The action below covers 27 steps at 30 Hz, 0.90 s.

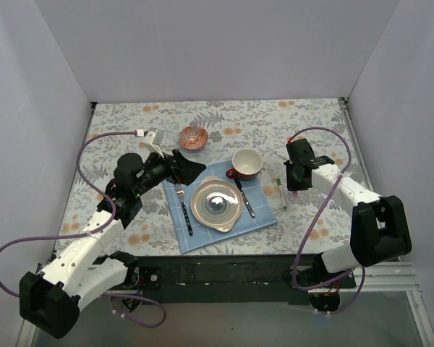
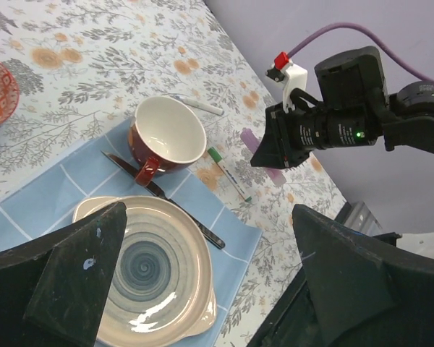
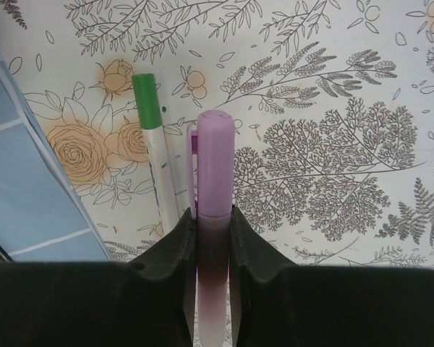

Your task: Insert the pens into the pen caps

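Observation:
My right gripper (image 3: 215, 224) is shut on a pink-lilac pen (image 3: 215, 159) with its cap on, holding it low over the flowered tablecloth. A white pen with a green end (image 3: 153, 144) lies just left of it. The clip of the held pen's cap shows between them. In the top view the right gripper (image 1: 293, 184) is right of the blue placemat, beside the green-ended pen (image 1: 281, 189). My left gripper (image 1: 184, 166) is open and empty above the placemat's far left corner. The left wrist view shows the green-ended pen (image 2: 228, 173) and a white pen (image 2: 199, 106) beyond the cup.
On the blue placemat (image 1: 264, 217) are a beige plate (image 1: 235, 217), a fork (image 1: 182, 206), a knife (image 1: 246, 199) and a red cup (image 1: 246, 163). A small red bowl (image 1: 193, 136) stands behind. White walls enclose the table on three sides.

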Each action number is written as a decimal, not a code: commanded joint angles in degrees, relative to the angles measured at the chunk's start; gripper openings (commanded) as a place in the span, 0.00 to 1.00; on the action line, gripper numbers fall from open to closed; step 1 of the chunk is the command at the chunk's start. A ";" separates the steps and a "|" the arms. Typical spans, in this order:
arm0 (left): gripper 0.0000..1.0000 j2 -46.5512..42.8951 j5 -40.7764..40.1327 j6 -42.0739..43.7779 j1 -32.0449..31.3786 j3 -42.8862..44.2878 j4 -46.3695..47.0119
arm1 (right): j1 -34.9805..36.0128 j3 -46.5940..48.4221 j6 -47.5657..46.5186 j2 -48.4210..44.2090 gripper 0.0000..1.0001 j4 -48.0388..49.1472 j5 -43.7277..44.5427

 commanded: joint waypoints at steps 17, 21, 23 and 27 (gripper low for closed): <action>0.98 -4.17 -16.43 1.76 -0.25 2.51 -3.97 | -1.69 -1.60 0.45 6.29 0.36 7.27 -3.67; 0.98 -4.78 -15.91 2.55 -0.17 2.42 -3.96 | -1.78 -0.63 0.98 6.11 0.40 6.83 -2.88; 0.98 -5.31 -15.38 2.81 -0.17 1.90 -3.88 | -1.86 0.59 1.16 6.03 0.40 6.22 -2.27; 0.98 -5.57 -14.68 3.17 -0.17 1.63 -3.88 | -1.78 6.21 0.29 6.11 0.40 3.76 0.37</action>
